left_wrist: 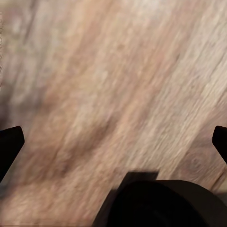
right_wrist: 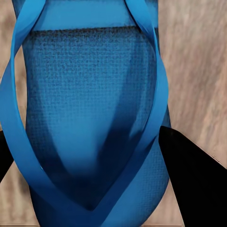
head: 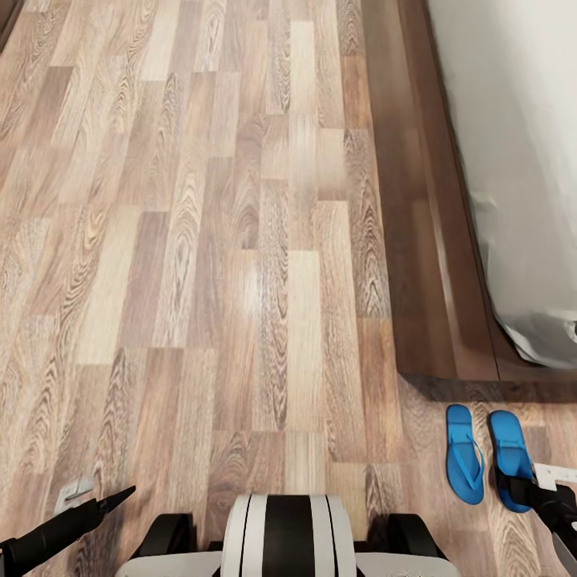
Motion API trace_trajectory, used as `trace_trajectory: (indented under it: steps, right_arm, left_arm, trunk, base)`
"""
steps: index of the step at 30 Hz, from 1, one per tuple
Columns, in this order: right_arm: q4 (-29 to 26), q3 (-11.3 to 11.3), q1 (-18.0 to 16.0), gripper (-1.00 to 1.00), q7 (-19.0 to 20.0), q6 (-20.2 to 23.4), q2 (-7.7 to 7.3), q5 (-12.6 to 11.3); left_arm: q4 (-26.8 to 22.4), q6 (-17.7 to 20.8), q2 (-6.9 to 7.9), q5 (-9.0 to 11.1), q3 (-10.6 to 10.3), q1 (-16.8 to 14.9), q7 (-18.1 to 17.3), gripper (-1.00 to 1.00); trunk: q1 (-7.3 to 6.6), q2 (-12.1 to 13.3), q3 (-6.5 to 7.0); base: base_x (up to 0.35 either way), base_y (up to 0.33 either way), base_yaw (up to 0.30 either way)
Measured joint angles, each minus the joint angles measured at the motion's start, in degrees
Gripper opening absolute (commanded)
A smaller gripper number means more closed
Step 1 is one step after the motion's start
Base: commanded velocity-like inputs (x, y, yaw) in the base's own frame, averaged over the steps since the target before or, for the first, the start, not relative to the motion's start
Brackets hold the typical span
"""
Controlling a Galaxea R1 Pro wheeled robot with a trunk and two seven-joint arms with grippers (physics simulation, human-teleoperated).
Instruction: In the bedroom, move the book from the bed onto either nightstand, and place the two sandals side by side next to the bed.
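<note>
Beside the dark wooden bed (head: 449,353), two flat blue sandals (head: 465,453); right end effector (head: 521,489) straddling one, spread.

Lighting: even, bright, diffuse — the wood-plank floor (head: 200,240) is showing a soft pale sheen near mid-frame. Shadows: faint ones are lying beside the sandals (head: 465,453). Left wrist view: floor is smearing with blur. Right wrist view: the strap is rendering crisp — the sole's far end is softening slightly.
</note>
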Motion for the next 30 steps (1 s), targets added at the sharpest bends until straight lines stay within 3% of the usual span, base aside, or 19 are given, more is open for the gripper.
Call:
trace_trajectory:
  steps: [30]
  right_arm:
    - [-0.01,-0.01,-0.01,-1.00,0.00,0.02,0.00,0.01]
  left_arm:
    - [0.01,0.05,0.01,0.00,0.00,0.00,0.00,1.00]
  trunk:
    - [0.13,-0.07,-1.12]
  base:
    - [0.000,0.000,0.000]
